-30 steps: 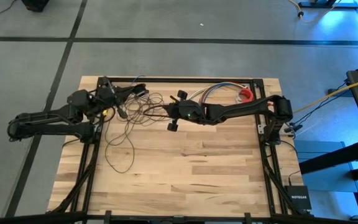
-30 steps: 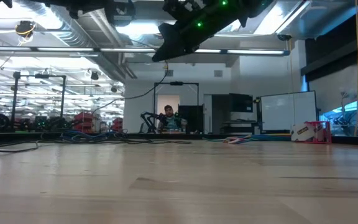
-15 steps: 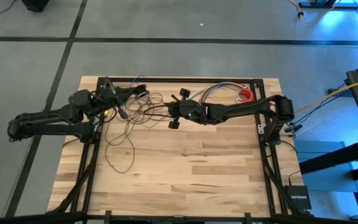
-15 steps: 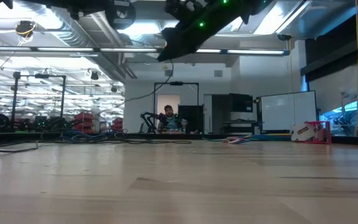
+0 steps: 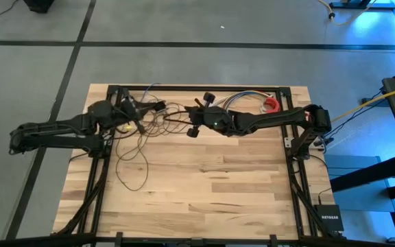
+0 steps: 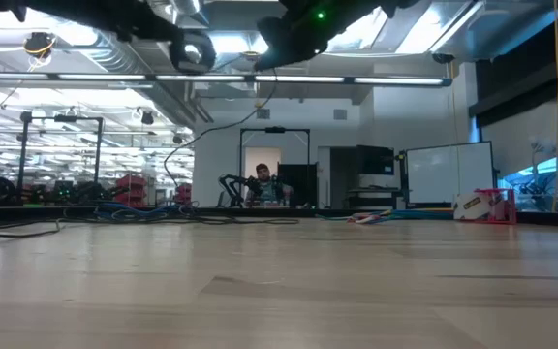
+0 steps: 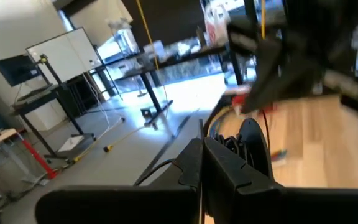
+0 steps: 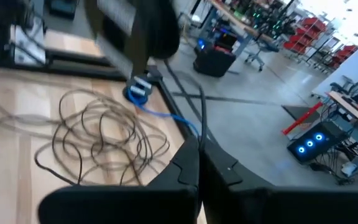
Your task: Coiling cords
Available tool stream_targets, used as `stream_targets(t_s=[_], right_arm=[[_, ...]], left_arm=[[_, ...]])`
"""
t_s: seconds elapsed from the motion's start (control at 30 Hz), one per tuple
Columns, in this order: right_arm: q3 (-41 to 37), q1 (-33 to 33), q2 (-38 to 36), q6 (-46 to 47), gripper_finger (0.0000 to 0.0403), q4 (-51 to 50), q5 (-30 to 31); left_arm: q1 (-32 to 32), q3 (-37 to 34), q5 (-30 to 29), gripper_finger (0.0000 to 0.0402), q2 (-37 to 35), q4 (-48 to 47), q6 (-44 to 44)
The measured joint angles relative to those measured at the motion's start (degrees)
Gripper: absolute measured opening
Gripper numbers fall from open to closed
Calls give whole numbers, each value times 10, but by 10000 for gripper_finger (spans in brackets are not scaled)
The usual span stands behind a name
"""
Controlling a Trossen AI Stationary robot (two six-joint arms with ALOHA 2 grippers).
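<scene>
Okay, both arms are up at the far edge of the table (image 5: pixel 204 206), meeting over the cords (image 5: pixel 139 137). My left gripper (image 5: pixel 141 108) has its fingers pressed together and my right gripper (image 5: pixel 184 120) likewise; each seems pinched on a strand, and in the right wrist view a thin line runs out from the closed tips (image 8: pixel 197 149), but I can't confirm a firm hold. The cords lie in loose loops on the wood between the two grippers, with one long loop trailing toward the near side; the right wrist view shows the pile (image 8: pixel 101 140) well. The multicoloured wire bundle (image 5: pixel 242 99) sits just behind my right arm, apart from the job. To do this step well, I think I should keep the strand taut between the grippers, lay each turn on the last, and move slowly so the trailing loop doesn't snag. I'd stay off the coloured wires.
</scene>
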Motion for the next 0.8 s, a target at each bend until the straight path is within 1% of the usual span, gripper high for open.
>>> stream_targets(t_s=[0.1,0.23,0.4,0.5,0.63,0.8], right_arm=[[0,-3,-2,0,3,28,-2],[0,-5,-3,12,3,67,-47],[0,-4,-3,34,3,95,-104],[0,-4,-1,40,3,112,-128],[1,-4,15,44,3,154,-146],[1,-4,36,62,3,183,-163]], left_arm=[[0,0,-1,5,29,2,26],[3,0,-30,5,70,33,42],[17,0,-37,5,116,87,32],[23,0,-36,5,142,122,17],[23,0,-37,5,176,158,15],[23,0,-38,5,212,194,6]])
